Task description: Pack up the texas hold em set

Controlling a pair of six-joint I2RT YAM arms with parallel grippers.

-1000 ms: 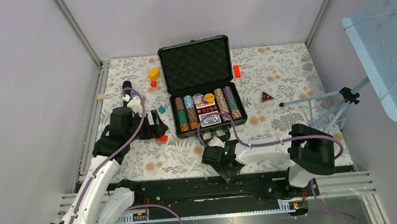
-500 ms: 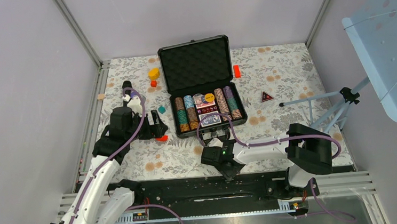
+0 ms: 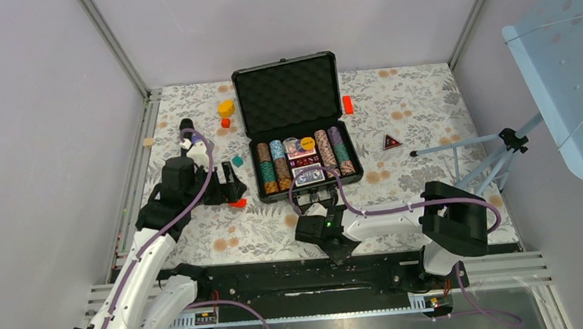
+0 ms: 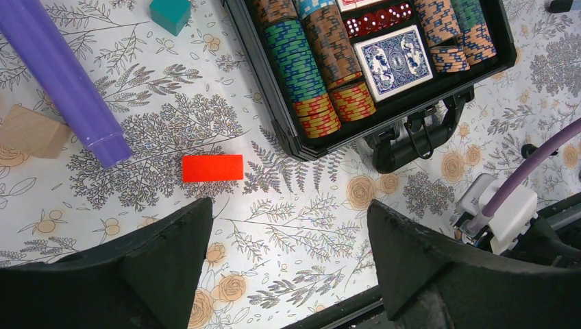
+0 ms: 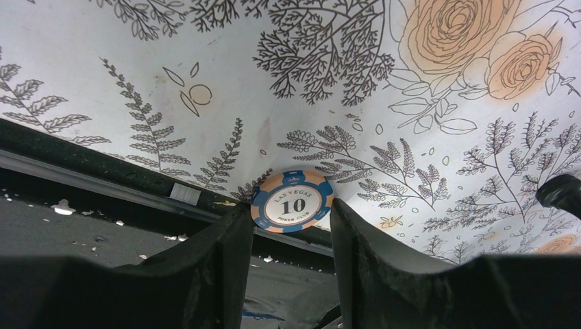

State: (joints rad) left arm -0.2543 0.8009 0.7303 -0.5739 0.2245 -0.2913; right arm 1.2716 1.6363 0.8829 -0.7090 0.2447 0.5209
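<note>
i bring my right gripper (image 5: 291, 229), its fingers narrowing around the stray 10 chip (image 5: 292, 201) at the tabletop (image 5: 445, 89) edge, squarely in; left gripper (image 4: 288, 260) gapes.

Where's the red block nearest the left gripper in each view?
Top external: red block on the table, just left of the case's near-left corner, by the left gripper.
Left wrist: red block left of centre, above the fingers, left of the case.
Right wrist: not in view.
Shared landmark: the case's near-left corner.
</note>
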